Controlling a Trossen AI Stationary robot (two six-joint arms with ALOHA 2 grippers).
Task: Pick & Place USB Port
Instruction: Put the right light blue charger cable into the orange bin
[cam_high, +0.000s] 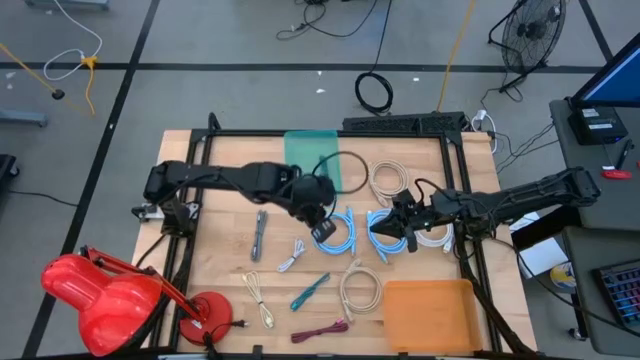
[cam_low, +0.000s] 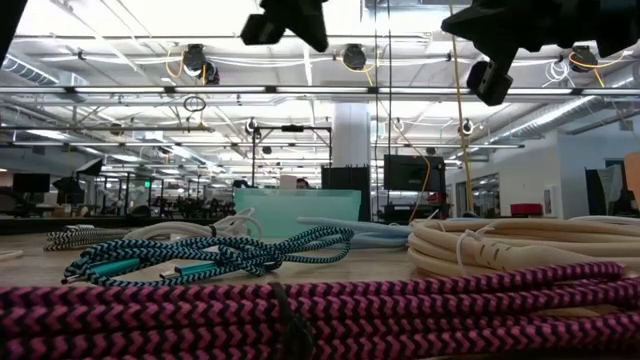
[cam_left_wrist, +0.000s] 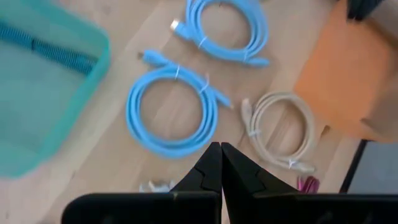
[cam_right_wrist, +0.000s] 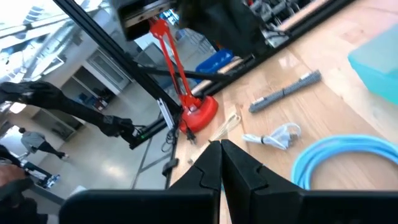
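Note:
Several coiled USB cables lie flat on the wooden table. Two light-blue coils (cam_high: 340, 232) (cam_high: 385, 236) sit at its middle, shown in the left wrist view as a nearer coil (cam_left_wrist: 171, 112) and a farther coil (cam_left_wrist: 227, 31). My left gripper (cam_high: 322, 226) (cam_left_wrist: 219, 149) is shut and empty, hovering over the near rim of the left blue coil. My right gripper (cam_high: 397, 226) (cam_right_wrist: 219, 147) is also shut and empty, over the right blue coil (cam_right_wrist: 348, 158). In the low view both hang well above the cables.
A teal bin (cam_high: 315, 160) (cam_left_wrist: 43, 81) at the far edge holds a dark braided cable. An orange bin (cam_high: 428, 315) (cam_left_wrist: 342, 68) stands at the near right corner. Beige coils (cam_high: 390, 180) (cam_high: 360, 290), a grey cable (cam_high: 260, 235), white (cam_high: 290, 258), teal (cam_high: 310, 290) and magenta (cam_high: 320, 330) cables surround them. A red lamp (cam_high: 110, 295) stands near left.

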